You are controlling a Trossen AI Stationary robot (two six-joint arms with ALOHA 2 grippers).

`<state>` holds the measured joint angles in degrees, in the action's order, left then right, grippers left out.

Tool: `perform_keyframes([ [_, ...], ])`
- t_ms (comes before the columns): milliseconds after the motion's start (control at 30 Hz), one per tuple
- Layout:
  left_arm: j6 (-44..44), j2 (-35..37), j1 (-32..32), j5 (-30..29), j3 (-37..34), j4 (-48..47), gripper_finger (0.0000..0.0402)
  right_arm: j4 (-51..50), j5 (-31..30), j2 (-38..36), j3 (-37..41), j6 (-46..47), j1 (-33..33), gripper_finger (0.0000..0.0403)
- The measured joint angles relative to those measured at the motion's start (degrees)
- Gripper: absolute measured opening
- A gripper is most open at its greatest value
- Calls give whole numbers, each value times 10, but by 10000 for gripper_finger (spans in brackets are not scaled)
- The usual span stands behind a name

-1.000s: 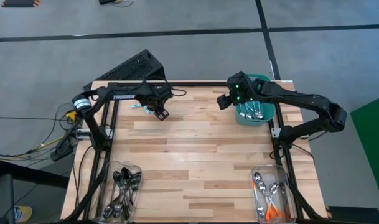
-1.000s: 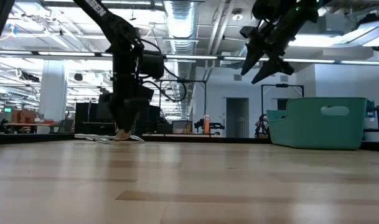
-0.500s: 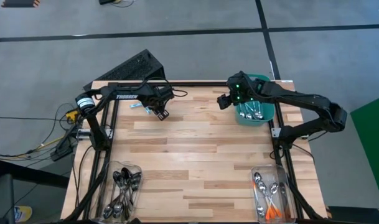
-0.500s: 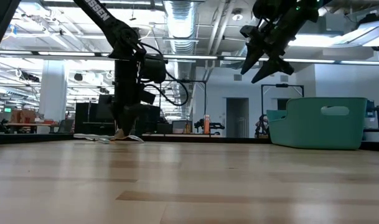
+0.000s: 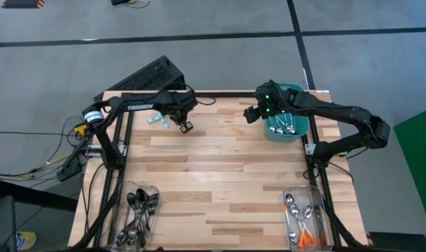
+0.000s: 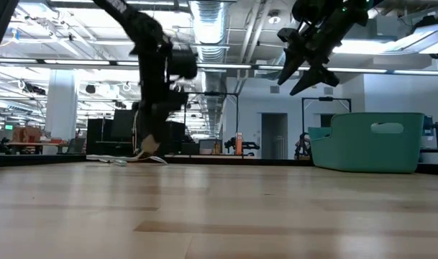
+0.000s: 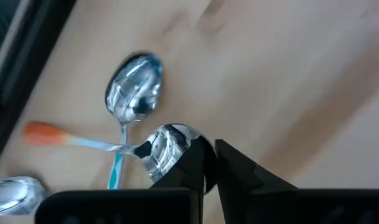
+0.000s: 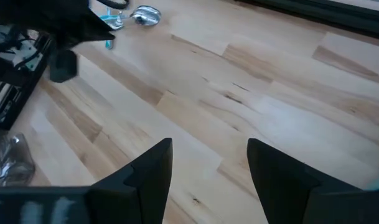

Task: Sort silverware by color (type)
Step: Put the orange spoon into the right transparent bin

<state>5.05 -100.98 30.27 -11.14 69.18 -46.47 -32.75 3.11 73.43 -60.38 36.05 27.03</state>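
Sorting about half done: spoons remain in teal tub; beside it, right claw released; left claw empty above spoons.

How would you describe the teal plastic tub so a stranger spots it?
Start at the light wooden table and go to its far right corner. The teal plastic tub stands there with metal spoons inside; unlike the clear plastic bins at the near corners, it is opaque.

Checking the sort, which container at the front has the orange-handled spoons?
The bin on the right. Orange handles show among its spoons, while the bin on the left holds only plain dark metal ones.
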Motion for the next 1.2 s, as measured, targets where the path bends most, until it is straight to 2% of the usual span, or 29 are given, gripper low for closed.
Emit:
perform_keyframes([
  [200, -27, 44, -24, 14, 94, -64, 1, 6, 7, 0, 0, 0, 0, 230],
  [300, -56, 68, -30, 43, 146, -75, 1, 26, 14, 0, 0, -4, 0, 230],
  [500, -114, 93, -30, 215, 254, -67, 1, 127, 32, 0, 0, -61, -8, 230],
  [667, -119, 93, -30, 298, 333, -52, 1, 232, 50, 0, 0, -137, -36, 230],
  [767, -116, 93, -30, 362, 350, -34, 1, 280, 45, 0, 0, -185, -52, 230],
  [933, -101, 93, -30, 485, 356, 0, 0, 324, -2, 0, 0, -261, -75, 230],
  [1100, -99, 93, -39, 512, 356, 11, 0, 328, -2, -1, -7, -322, -97, 225],
  [1200, -99, 93, -44, 516, 356, 11, 0, 326, 0, -1, -7, -338, -112, 204],
])
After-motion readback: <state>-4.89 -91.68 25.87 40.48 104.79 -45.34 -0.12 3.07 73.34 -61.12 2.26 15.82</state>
